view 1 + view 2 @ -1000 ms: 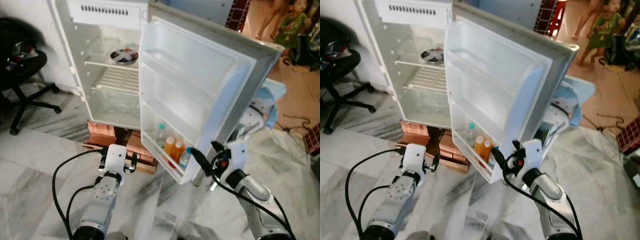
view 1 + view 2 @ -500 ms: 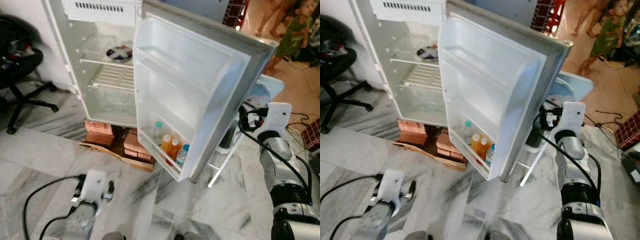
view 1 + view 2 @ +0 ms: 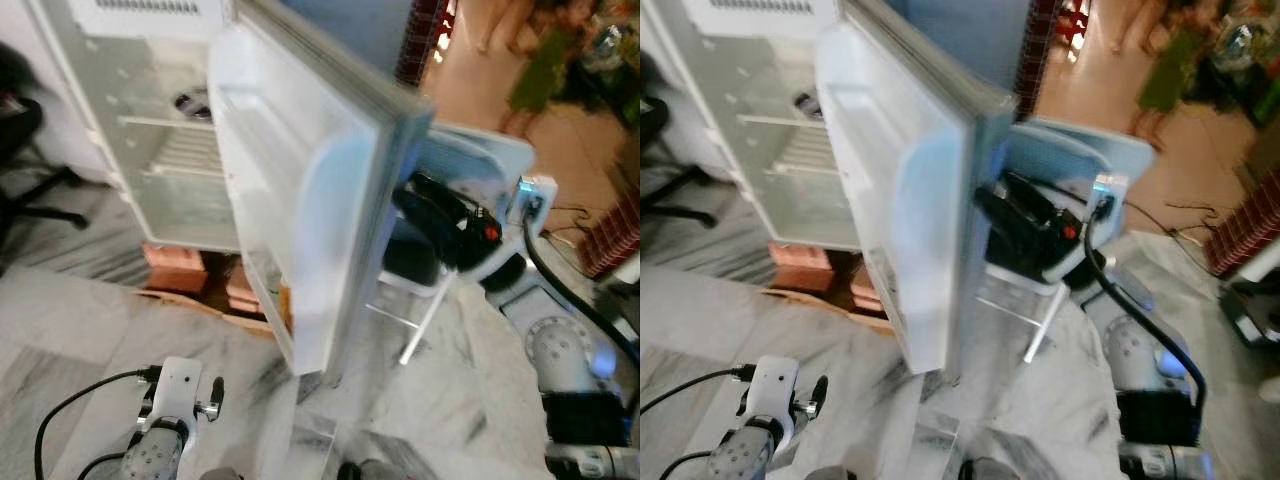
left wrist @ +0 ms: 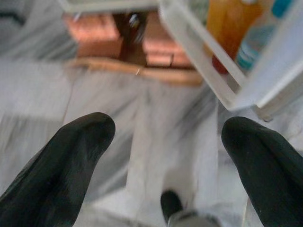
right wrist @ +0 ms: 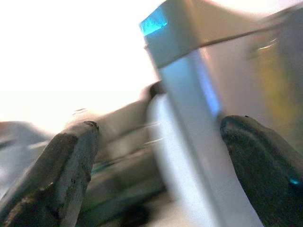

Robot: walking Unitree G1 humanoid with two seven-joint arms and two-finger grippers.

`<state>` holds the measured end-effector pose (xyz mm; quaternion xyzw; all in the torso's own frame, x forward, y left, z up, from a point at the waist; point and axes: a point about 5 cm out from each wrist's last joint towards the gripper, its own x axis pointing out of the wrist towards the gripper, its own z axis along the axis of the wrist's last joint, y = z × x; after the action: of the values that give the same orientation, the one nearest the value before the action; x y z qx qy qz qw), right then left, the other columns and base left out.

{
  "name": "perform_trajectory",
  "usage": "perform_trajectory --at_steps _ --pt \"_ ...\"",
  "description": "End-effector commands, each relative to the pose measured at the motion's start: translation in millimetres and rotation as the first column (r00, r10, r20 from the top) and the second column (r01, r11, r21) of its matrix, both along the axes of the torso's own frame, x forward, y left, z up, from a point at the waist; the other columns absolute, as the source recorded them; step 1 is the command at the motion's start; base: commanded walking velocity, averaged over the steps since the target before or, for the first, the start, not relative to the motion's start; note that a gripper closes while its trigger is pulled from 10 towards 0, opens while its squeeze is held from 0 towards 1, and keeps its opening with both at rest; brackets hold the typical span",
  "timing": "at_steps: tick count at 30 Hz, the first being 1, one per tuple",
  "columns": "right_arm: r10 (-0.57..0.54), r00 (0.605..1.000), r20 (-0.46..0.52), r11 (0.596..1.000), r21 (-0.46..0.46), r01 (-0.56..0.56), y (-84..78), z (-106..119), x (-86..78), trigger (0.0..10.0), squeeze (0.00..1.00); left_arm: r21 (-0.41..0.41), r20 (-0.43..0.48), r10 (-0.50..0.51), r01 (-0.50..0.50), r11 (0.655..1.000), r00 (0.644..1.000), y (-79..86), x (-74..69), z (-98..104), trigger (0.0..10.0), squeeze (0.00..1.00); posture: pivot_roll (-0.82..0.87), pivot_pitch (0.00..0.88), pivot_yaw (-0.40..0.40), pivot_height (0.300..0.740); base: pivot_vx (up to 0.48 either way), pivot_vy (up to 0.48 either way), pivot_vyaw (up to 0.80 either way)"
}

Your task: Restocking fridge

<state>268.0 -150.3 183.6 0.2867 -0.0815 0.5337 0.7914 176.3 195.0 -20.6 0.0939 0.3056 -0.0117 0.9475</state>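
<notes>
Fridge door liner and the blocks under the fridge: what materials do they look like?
Fridge door liner: looks like moulded white plastic, smooth and slightly glossy, with shelves formed in one piece. Blocks under the fridge: probably clay bricks, reddish-brown and matte with straight edges, though blur leaves it open.

Fridge (image 3: pixel 150 150) white inside; door (image 3: pixel 300 220) white with grey outer skin. Floor (image 3: pixel 80 320) grey-white veined marble. Bricks (image 3: pixel 175 268) under fridge reddish-brown. Bottles (image 4: pixel 227 23) in door shelf orange, one clear with blue cap. Right pincer (image 3: pixel 440 222) black with red spot. Left pincer (image 4: pixel 165 156) black-fingered.
</notes>
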Motion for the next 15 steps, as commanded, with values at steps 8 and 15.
perform_trajectory --at_steps 8,15 --pt "-0.324 0.938 -0.127 0.871 -0.426 0.244 -4.6 -90.9 -6.0 10.0 0.00 0.100 0.082 -0.041 0.032 0.994 0.996 12.9 17.0 -3.9 10.0 0.00 0.17 0.053 -0.025 0.740 0.000 0.000 0.00" --pt "-0.750 0.659 0.058 0.570 -0.450 0.687 -5.5 -86.1 16.6 10.0 0.00 -0.056 0.414 0.024 -0.001 0.998 0.910 -24.8 82.7 74.0 10.0 0.00 0.15 0.055 -0.036 0.740 0.000 0.000 0.00"
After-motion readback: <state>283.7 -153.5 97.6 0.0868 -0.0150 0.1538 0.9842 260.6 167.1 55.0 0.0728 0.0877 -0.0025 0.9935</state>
